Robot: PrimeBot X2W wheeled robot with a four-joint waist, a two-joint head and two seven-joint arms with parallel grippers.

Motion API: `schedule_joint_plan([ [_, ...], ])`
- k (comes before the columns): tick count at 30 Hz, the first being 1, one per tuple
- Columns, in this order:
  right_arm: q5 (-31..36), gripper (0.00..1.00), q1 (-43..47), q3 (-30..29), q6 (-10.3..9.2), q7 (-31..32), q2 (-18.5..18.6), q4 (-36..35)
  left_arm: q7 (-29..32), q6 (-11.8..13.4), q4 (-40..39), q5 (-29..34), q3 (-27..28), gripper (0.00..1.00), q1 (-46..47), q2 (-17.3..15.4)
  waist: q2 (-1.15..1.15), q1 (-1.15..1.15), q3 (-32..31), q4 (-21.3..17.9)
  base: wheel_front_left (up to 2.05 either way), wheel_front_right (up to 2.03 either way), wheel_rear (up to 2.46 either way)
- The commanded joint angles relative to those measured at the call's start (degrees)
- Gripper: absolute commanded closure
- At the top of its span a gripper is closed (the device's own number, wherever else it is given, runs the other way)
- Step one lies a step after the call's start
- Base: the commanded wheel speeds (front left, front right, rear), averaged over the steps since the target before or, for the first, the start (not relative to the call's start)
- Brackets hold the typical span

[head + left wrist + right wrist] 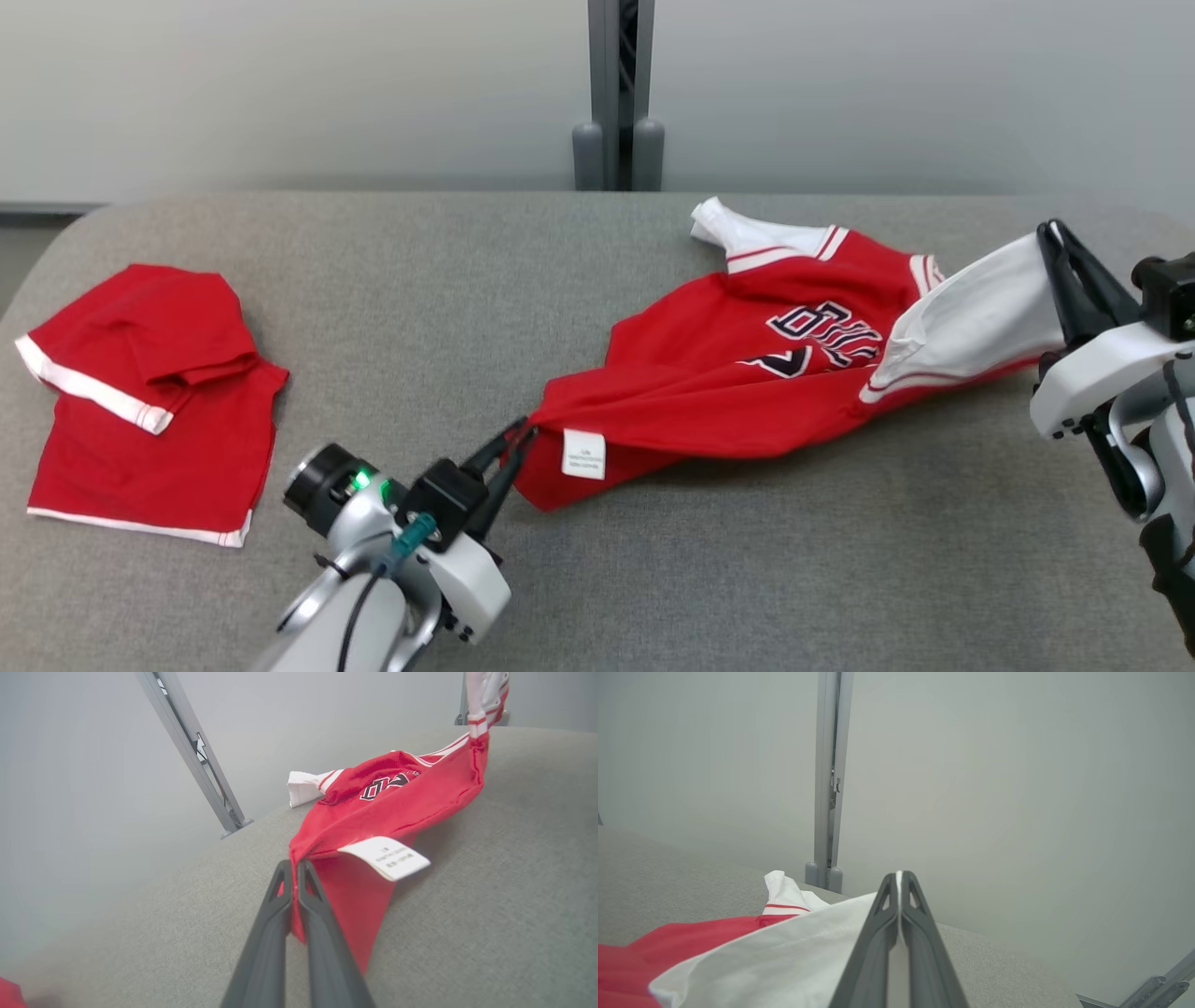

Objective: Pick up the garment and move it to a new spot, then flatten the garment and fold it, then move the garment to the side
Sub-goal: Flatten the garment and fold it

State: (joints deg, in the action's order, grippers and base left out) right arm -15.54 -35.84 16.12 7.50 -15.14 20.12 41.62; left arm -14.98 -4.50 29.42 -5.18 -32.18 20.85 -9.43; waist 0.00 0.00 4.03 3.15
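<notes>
Garment (728, 373) across grey table (448, 280), folded red shirt (159, 411) well apart

Bare tabletop (401, 280) between jersey (709, 373) and red cloth (140, 420), perhaps shorts, post (618, 93) behind

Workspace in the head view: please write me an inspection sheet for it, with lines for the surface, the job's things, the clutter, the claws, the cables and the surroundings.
Surface: grey fabric-covered table, rounded corners.
Job's things: red jersey stretched between both claws, its middle resting on the table; white label showing near its left end.
Clutter: second red garment, roughly folded, lying at the table's left.
Claws: left claw shut on the jersey's red edge; right claw shut on its white sleeve, held raised.
Cables: black cable with teal plug on the left arm, apart from the cloth.
Surroundings: plain grey wall; grey post behind the table.
</notes>
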Motion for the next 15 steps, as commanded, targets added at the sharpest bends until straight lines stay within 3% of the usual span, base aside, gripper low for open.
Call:
schedule_joint_plan([
  [1, 0.39, 1.0, -0.04, 0.34, -0.01, -0.05, 0.81, -1.11, -0.23, -0.06, -0.02, -0.18, 0.65, 1.0, 1.56, -0.5, 0.0, 0.0, -2.18, -0.82, 0.0, 0.0, 0.0],
  [9, 3.27, 1.0, -4.74, 1.83, -0.01, -0.05, 5.14, -9.17, -0.22, -0.6, 0.25, -0.76, 4.13, 1.0, 8.17, -2.83, 0.0, 0.0, -5.93, -2.22, 0.0, 0.0, 0.0],
  [15, 3.62, 1.0, -6.19, 1.06, -0.01, -0.05, 5.63, -10.35, -0.22, 1.4, 0.69, -1.1, 6.53, 1.0, 11.3, -3.12, 0.0, 0.0, -6.97, -2.73, 0.0, 0.0, 0.0],
])
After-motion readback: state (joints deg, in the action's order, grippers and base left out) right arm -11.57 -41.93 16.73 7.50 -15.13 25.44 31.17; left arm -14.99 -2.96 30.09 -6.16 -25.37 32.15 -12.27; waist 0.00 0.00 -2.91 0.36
